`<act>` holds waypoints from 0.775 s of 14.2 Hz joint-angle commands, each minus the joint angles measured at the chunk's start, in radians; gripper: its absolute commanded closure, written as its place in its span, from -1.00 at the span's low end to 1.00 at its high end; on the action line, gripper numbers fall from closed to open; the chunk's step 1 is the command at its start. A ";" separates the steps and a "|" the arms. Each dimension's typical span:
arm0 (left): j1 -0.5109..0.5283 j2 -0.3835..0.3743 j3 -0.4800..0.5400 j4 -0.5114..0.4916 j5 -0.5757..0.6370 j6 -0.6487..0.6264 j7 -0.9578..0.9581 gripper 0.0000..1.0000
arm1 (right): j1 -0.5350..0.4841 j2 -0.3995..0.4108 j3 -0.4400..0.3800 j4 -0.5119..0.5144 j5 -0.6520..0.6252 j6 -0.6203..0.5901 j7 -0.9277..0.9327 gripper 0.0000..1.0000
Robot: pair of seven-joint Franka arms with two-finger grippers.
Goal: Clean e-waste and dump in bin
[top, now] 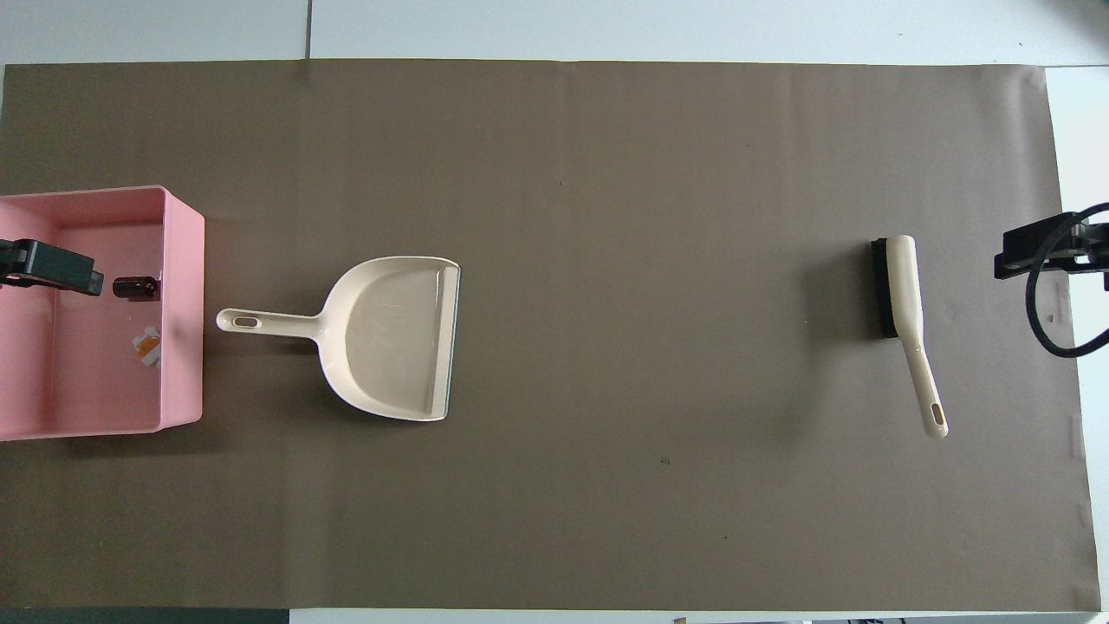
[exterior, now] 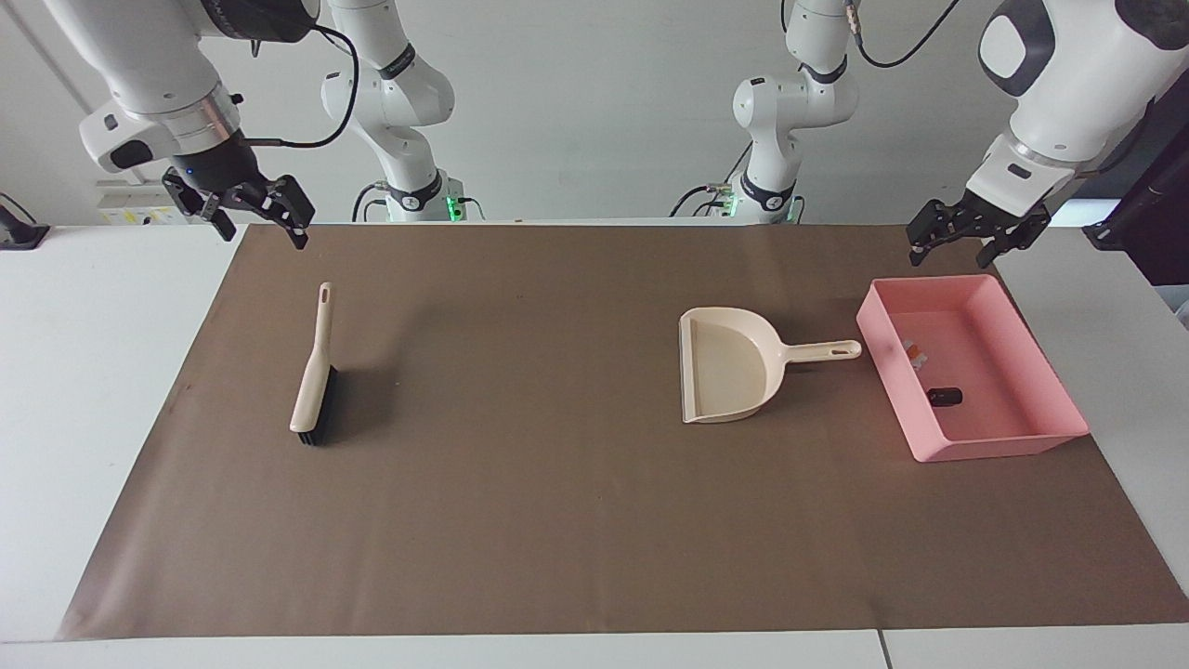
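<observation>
E-waste (exterior: 946, 396) already in the bin (exterior: 1054, 390); job looks finished.
Dustpan (exterior: 729, 364) lies empty beside the bin; left gripper (exterior: 966, 232) above the bin's edge, fingers apart, empty; right gripper (exterior: 249, 209), fingers apart, waits.

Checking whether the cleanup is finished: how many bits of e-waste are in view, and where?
2, both lying in the pink bin: the white-grey bit with an orange patch nearer the robots, and the small black cylinder farther from them. None shows on the brown mat or in the dustpan.
</observation>
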 commanded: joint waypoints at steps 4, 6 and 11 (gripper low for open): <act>0.000 0.005 -0.003 0.134 -0.020 -0.154 -0.026 -0.96 | -0.014 -0.011 0.013 -0.012 -0.005 0.021 -0.016 -0.99; 0.000 -0.002 -0.003 0.121 -0.020 -0.155 -0.033 -0.96 | -0.014 -0.011 0.013 -0.012 -0.003 0.021 -0.018 -0.99; 0.003 -0.006 -0.002 0.101 -0.022 -0.124 -0.033 -0.96 | -0.028 -0.016 0.010 -0.024 -0.003 0.021 -0.087 -0.99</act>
